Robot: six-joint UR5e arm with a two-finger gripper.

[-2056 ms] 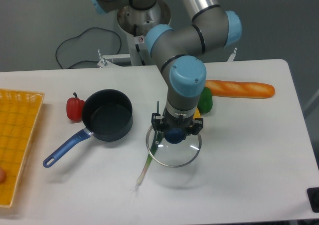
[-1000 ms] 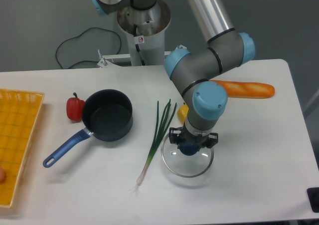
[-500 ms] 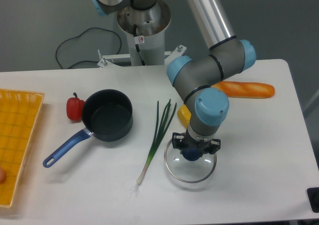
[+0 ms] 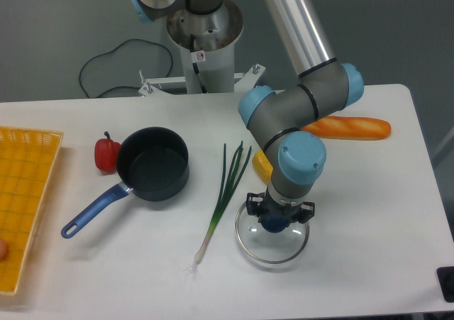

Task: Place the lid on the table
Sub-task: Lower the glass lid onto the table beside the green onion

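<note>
Fingers (image 4: 274, 221) pinch blue knob of lid (image 4: 272, 243); lid low over bench (image 4: 369, 213), spring onion (image 4: 225, 196) left of fingers.

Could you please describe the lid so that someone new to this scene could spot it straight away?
Start at the white table and follow the grey and blue arm down to its gripper, near the front edge. The lid lies directly beneath it, just right of the spring onion. It is the only clear glass disc, with a thin metal rim and a blue centre knob.
</note>
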